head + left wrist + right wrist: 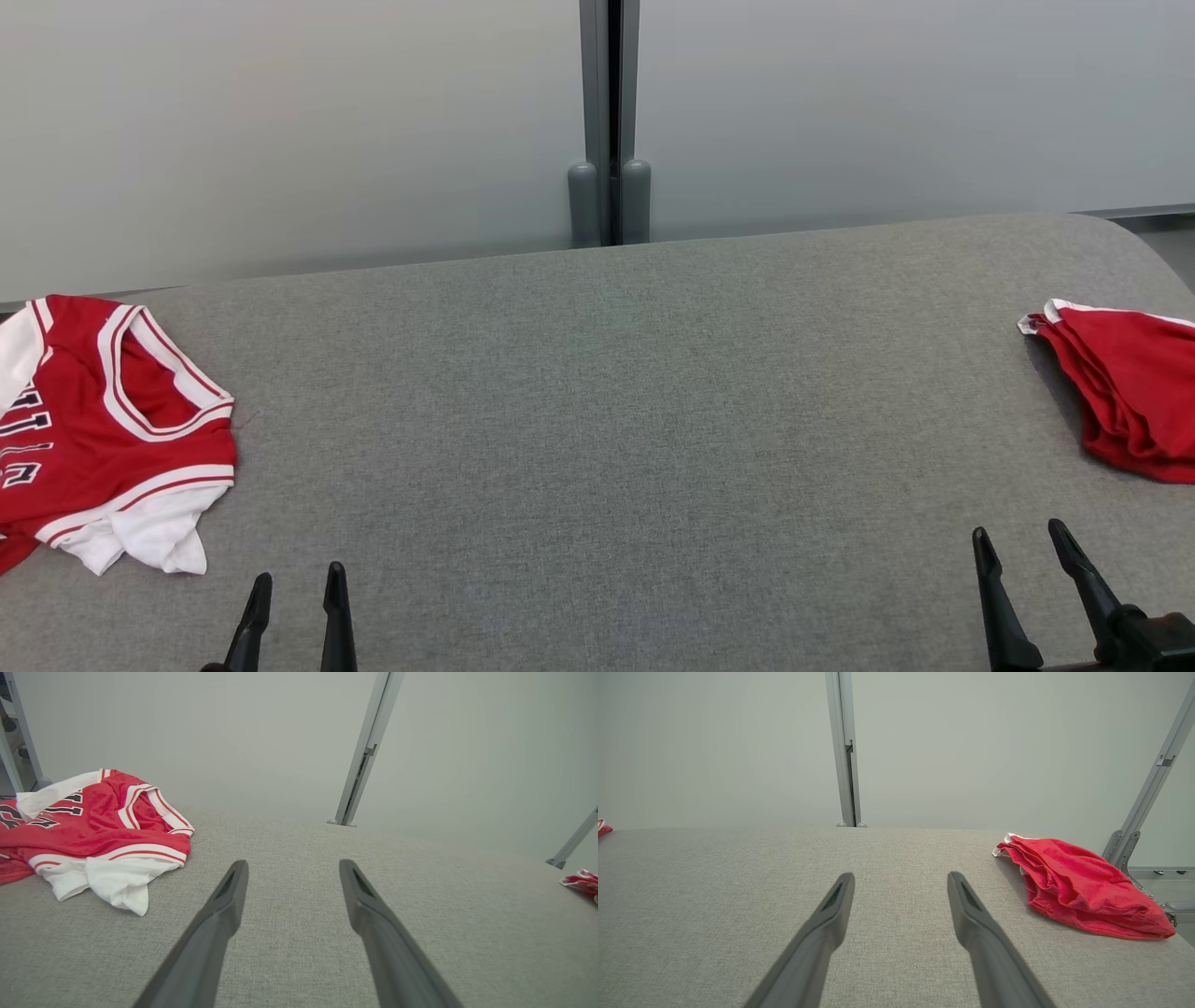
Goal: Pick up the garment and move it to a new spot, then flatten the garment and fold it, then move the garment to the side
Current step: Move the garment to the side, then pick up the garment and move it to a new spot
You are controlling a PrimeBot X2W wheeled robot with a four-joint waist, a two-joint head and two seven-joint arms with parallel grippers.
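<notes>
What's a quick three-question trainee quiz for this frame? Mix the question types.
1. True or false: the left gripper is holding the lettered jersey.
2. Where on the grey table does the plain red bundle lie? A) left edge B) centre C) right edge
3. Fill in: the right gripper stands ___, with nothing between its fingers.
Key: 1 false, the jersey lies on the table apart from it; 2 C; 3 open.
</notes>
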